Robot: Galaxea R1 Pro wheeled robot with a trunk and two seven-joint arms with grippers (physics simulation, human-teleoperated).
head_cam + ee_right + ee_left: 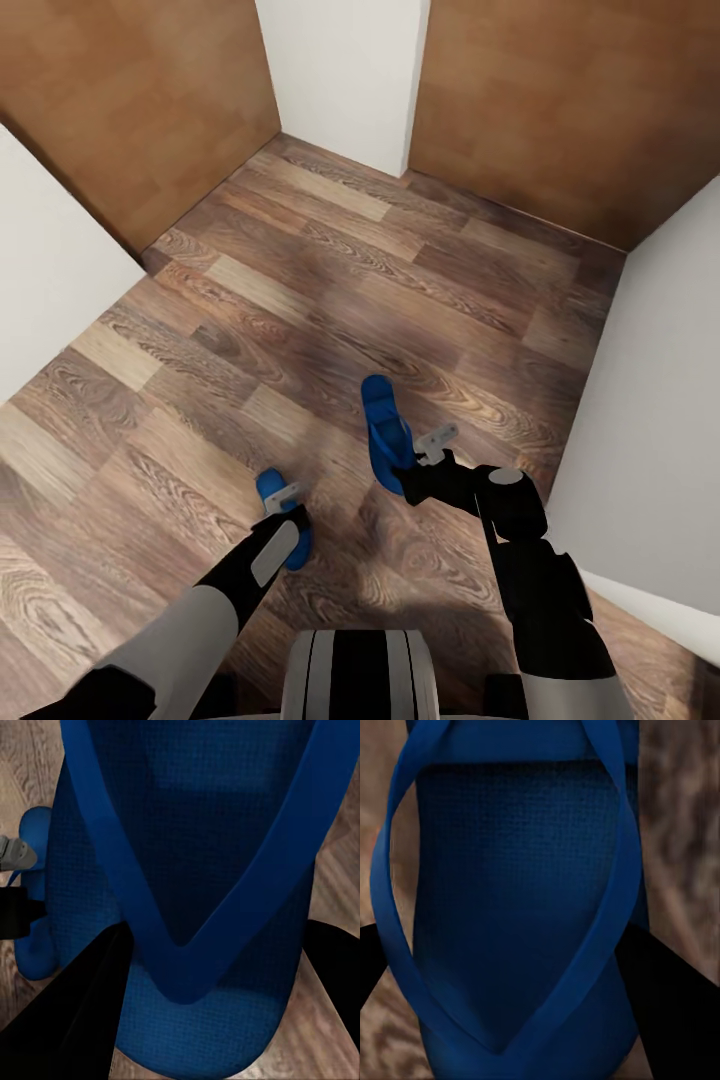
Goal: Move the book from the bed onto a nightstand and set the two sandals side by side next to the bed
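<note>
I hold two bright blue sandals above the wood-plank floor. My left gripper (285, 508) is shut on one sandal (268, 487); in the left wrist view that sandal (517, 870) hangs between the black fingers (671, 997). My right gripper (415, 465) is shut on the other sandal (383, 425), which points back toward me. Up close, this sandal (202, 832) shows its V-strap, with a black finger (71, 1020) at each side. The left-hand sandal (34, 945) shows beside it. The book, bed and nightstand are out of view.
Brown plank floor (300, 280) stretches ahead. White walls stand close at the left (50, 290) and right (650, 420). A white pillar (345, 70) rises at the back between brown wood panels (130, 90). My trunk (360, 675) shows at the bottom.
</note>
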